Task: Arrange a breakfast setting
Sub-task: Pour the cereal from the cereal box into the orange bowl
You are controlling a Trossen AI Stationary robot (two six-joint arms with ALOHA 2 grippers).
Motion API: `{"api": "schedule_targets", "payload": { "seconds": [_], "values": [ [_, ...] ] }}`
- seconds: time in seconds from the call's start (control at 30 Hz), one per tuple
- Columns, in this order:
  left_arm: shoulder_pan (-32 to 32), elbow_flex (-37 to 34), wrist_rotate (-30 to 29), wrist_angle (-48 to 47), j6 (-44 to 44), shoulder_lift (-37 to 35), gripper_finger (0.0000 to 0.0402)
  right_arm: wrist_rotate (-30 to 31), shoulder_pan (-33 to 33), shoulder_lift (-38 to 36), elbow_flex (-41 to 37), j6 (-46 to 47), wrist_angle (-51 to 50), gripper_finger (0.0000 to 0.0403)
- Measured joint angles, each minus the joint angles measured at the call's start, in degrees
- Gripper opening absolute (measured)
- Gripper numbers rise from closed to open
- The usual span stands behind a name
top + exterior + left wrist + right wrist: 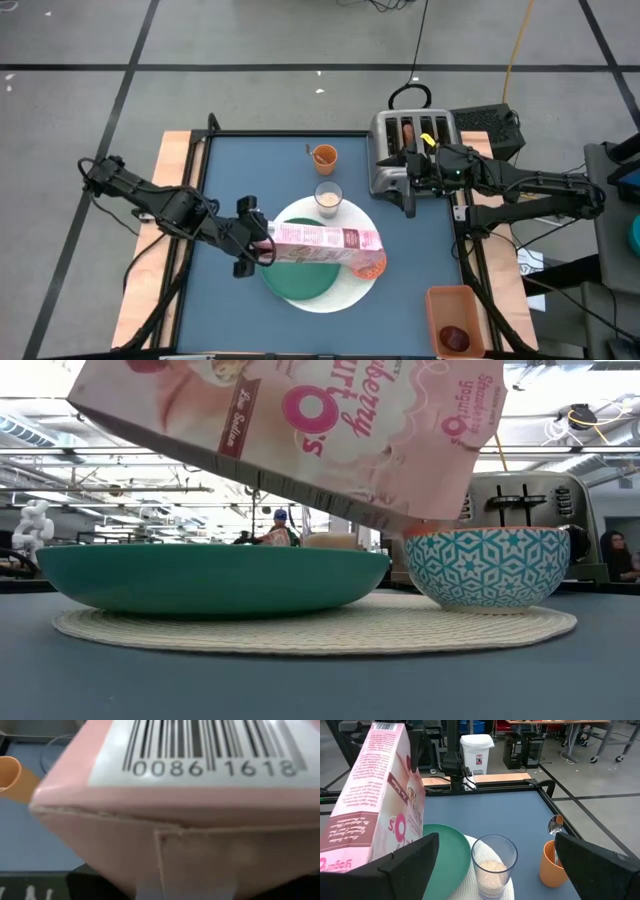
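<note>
Pink cereal box [325,238] tipped nearly flat above the green plate [310,278], mouth down over the small teal patterned bowl [371,266]. Left end effector [255,245] clamped on the box's bottom end, reaching in high from the left edge of the surface. Risk here, as a judgement: cereal overshooting the bowl onto the white round mat [345,292], or the box sliding out of a grip so far from its mouth. Right end effector [410,188] wide open, empty, parked beside the toaster [412,150], pointing toward the milk glass [493,865] and orange cup [552,865].
</note>
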Motion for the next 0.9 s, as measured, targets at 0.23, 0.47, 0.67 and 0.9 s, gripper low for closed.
{"api": "schedule_targets", "payload": {
  "seconds": [0.23,0.47,0.67,0.9],
  "values": [
    [-0.1,0.0,-1.9,0.2,-0.1,0.0,0.0229,0.0,0.0,0.0,0.0,0.2,0.0,0.0389],
    [-3.2,0.0,-5.2,1.1,-0.9,0.0,0.0229,0.0,0.0,-1.2,0.0,0.2,0.0,0.0389],
    [-8.6,0.0,-13.4,1.1,-2.0,-0.7,0.0230,0.0,0.0,-3.7,0.0,0.2,0.0,0.0389],
    [-12.8,0.0,-21.2,1.1,-3.6,-0.7,0.0229,0.0,0.0,-4.6,0.0,0.2,0.0,0.0389]
  ]
}}
